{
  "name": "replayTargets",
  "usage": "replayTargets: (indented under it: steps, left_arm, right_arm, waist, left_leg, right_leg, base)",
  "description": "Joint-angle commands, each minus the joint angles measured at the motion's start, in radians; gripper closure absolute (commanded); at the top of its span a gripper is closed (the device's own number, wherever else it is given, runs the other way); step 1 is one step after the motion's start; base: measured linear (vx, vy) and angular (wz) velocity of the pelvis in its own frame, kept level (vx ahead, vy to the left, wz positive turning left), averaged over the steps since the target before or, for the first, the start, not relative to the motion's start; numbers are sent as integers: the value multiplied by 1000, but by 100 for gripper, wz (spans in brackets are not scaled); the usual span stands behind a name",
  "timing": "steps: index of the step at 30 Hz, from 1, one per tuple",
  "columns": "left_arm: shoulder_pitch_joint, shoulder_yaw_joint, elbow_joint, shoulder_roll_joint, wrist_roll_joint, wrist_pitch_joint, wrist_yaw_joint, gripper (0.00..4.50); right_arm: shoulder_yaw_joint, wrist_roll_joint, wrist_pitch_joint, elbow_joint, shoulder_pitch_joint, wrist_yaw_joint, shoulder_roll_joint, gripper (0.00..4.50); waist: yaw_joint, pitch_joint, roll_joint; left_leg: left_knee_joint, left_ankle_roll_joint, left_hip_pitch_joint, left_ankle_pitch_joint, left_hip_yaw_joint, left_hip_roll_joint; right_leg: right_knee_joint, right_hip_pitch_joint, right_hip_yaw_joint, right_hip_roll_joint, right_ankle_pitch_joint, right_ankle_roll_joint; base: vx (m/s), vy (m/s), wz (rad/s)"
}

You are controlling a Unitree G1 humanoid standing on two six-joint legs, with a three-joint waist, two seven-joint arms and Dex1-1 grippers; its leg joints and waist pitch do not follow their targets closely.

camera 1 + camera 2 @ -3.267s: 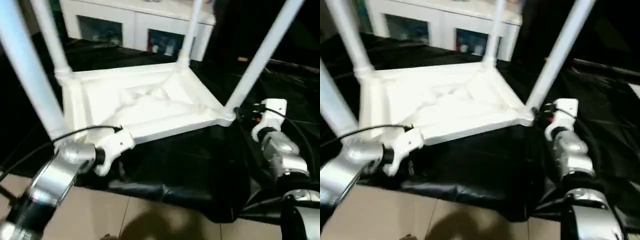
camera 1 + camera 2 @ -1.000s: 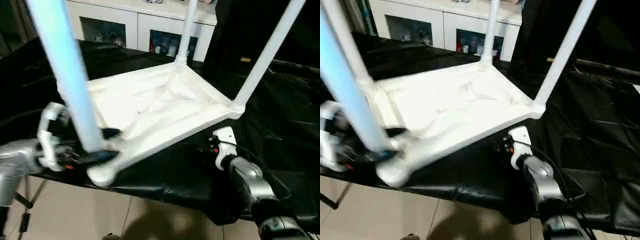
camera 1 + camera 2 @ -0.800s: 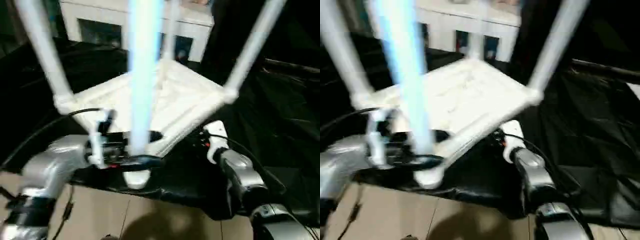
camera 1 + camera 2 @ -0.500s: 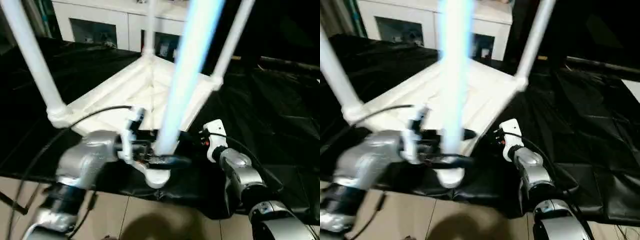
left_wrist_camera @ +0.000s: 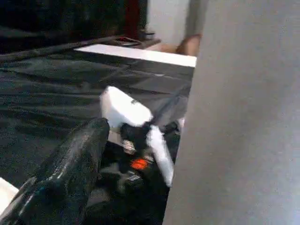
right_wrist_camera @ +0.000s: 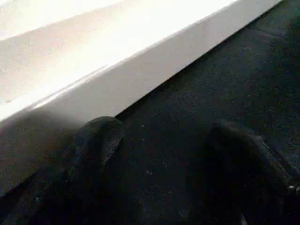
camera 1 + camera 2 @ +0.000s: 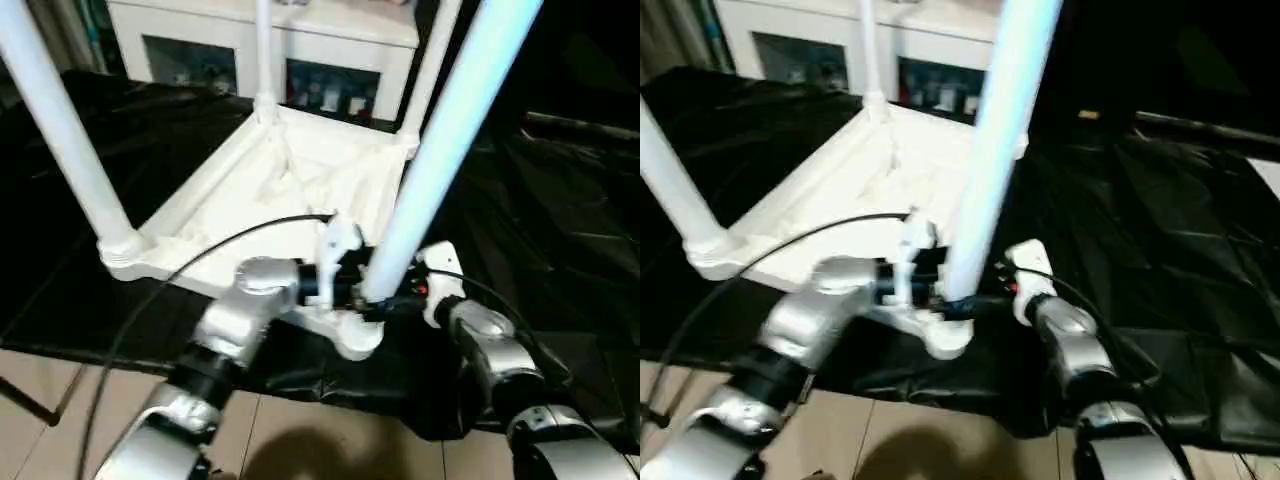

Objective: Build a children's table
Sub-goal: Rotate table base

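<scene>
The children's table (image 7: 300,180) lies upside down on the black-covered bench (image 7: 560,230), its ribbed underside facing up and its four white legs pointing upward. Going from the left, one leg (image 7: 60,120) rises from the corner socket at the near left edge of the bench. Behind it, a white cabinet (image 7: 280,45) with glass doors stands past the far side of the bench, and a second leg (image 7: 262,50) stands at the far corner.

The left gripper (image 7: 372,298) reaches in across the front of the table to the nearest corner, which lies just inside the bench's front edge. Its fingers (image 5: 70,173) are spread wide around the base of the near leg (image 7: 440,150), which leans toward the right as it goes up. I cannot tell whether the fingers press on the leg or only sit beside it.

Just to the right, the right gripper (image 6: 164,154) sits low at the same corner, close to the left one. Its fingers (image 6: 93,145) are apart with nothing between them, resting over the black cover right next to the table's white edge (image 6: 140,70).
</scene>
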Motion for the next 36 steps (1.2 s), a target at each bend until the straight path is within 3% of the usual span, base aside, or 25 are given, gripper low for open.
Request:
replayTargets:
  steps: [1, 2, 3, 5, 11, 12, 15, 22, 29, 36]
  left_arm:
    - [-61, -13, 98, -34, 77, -85, 114, 7]
    - [-70, -8, 114, -39, 81, -98, 129, 7]
    - [-75, -5, 123, -41, 84, -105, 137, 7]
    - [-84, 2, 132, -47, 83, -117, 141, 7]
    - [-66, 10, 67, -20, 11, -63, -43, 7]
    - [-61, 4, 57, -7, 3, -49, -81, 7]
    - [-44, -37, 20, 61, 7, -20, -187, 7]
    - [-31, -83, -53, 199, 27, 37, -321, 7]
    - [-112, -98, 84, 266, 133, -66, -351, 71]
    - [-162, -134, 173, 278, 180, -122, -374, 131]
  right_arm:
    - [1, 10, -19, -50, 17, 33, 2, 69]
    - [-4, 15, -17, -61, 22, 38, -5, 69]
    - [-7, 18, -17, -68, 26, 40, -8, 69]
    - [-15, 27, -15, -90, 36, 56, -20, 69]
    - [-33, 97, 24, -263, 124, 213, -110, 69]
    - [-36, 111, 37, -296, 140, 245, -131, 69]
    - [-40, 128, 73, -373, 183, 320, -203, 69]
    - [-19, 157, 169, -528, 276, 501, -349, 69]
    - [31, 199, 313, -759, 385, 635, -484, 69]
    - [41, 183, 353, -829, 409, 658, -520, 69]
  waist:
    - [3, -72, 15]
    - [5, -72, 12]
    - [4, -72, 7]
    - [5, -71, 5]
    - [15, -72, 4]
    - [14, -72, 5]
    - [17, -70, 6]
    - [20, -65, 9]
    - [32, -64, 9]
    - [32, -69, 13]
  left_leg:
    - [-68, 51, -4, -212, 13, -8]
    - [-67, 48, 0, -229, 13, -8]
    - [-68, 49, -9, -221, 10, -10]
    - [-67, 55, -7, -221, 10, -9]
    - [-65, 90, -6, -182, 12, -6]
    - [-65, 99, -7, -177, 11, -4]
    - [-67, 108, -4, -190, 12, -3]
    - [-71, 90, -5, -227, 11, -2]
    - [-72, 89, -5, -220, 9, -4]
    - [-68, 82, -8, -196, 10, -4]
  right_leg:
    - [-81, 61, 29, -38, -156, -215]
    - [-82, 59, 29, -39, -183, -204]
    - [-83, 67, 28, -42, -211, -188]
    - [-87, 62, 28, -44, -243, -179]
    - [-81, 60, 29, -42, -165, -215]
    - [-77, 60, 28, -42, -141, -230]
    - [-79, 60, 29, -39, -148, -223]
    - [-88, 57, 28, -41, -235, -200]
    - [-99, 56, 28, -42, -290, -148]
    - [-88, 59, 28, -43, -202, -191]
  base:
    - [0, 0, 0]
    - [0, 0, 0]
    - [0, 0, 0]
    - [0, 0, 0]
    - [0, 0, 0]
    - [0, 0, 0]
    - [0, 0, 0]
    - [0, 0, 0]
    - [0, 0, 0]
    - [0, 0, 0]
